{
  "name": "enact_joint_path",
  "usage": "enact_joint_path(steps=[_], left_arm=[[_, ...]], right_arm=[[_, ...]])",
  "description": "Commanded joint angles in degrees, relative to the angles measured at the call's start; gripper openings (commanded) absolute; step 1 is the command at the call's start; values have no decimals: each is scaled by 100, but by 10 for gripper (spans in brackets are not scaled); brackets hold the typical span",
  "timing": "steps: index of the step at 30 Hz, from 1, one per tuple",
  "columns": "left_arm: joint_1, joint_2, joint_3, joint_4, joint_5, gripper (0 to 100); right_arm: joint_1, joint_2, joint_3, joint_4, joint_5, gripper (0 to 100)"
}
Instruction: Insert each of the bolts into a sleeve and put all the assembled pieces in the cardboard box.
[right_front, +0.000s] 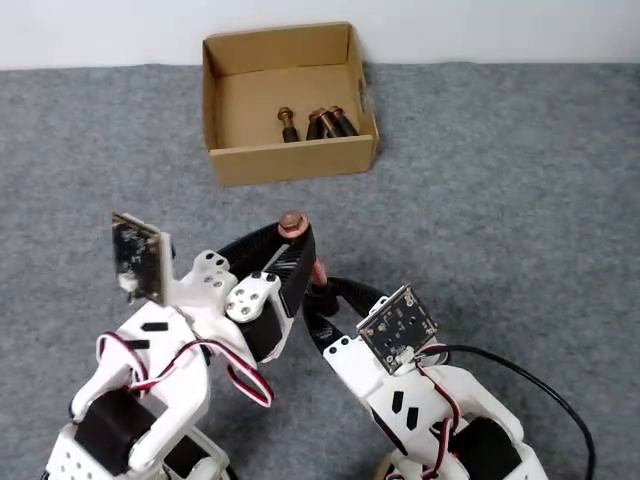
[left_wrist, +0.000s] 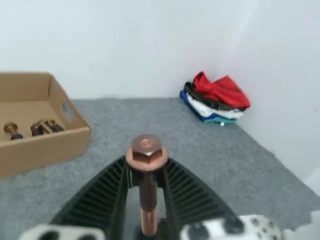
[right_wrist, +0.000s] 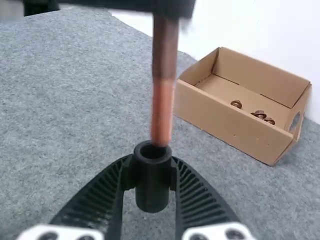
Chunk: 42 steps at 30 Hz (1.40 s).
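Left gripper (left_wrist: 146, 167) is pinching the copper bolt (left_wrist: 147, 200) just under its hex head, with the shaft hanging straight down. Right gripper (right_wrist: 151, 172) is clamped around the black sleeve (right_wrist: 151, 192), mouth facing up. The pair sits out in front of the cardboard box (right_front: 295, 162), well apart from its front wall. The bolt tip is right at the sleeve's mouth, and I can't tell if it's in yet.

If I were driving this, I'd keep the shaft lined up with the bore and lower it slow and straight. I'd also hold the sleeve dead steady, since any tilt looks likely to catch the tip on the rim. I'd hang onto the bolt until the head is down near the sleeve's top.

4 assembled pieces (right_front: 318, 124) already lie in the box, most of them over by the wall with the handle hole. The 2 arms are crowded close together in front of the box, so they could bump when they separate. The front wall needs clearing for the drop. A pile of folded cloths (left_wrist: 215, 97) sits well off beside the box, out of the way.
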Motion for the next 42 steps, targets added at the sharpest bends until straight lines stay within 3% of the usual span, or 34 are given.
enact_joint_path(steps=[1, 9, 18, 24, 26, 36, 42], left_arm=[[0, -79, -22, 18, -44, 5], [18, -79, 321, 18, -44, 5], [659, -79, 760, 659, -97, 11], [440, -70, 778, 1020, -448, 245], [237, -35, 637, 1081, -624, 280], [-422, -79, -233, 1222, -1116, 258], [-1398, -88, -189, 1204, -1134, 6]], right_arm=[[-22, -57, -97, -145, 62, 8], [-22, -57, -97, -145, 62, 8], [-13, -57, -97, -145, 62, 8], [-13, -57, -97, -145, 62, 8], [-13, -57, -97, -145, 53, 8], [84, -4, -53, -101, 18, 8], [1165, 13, -53, 48, -826, 8]])
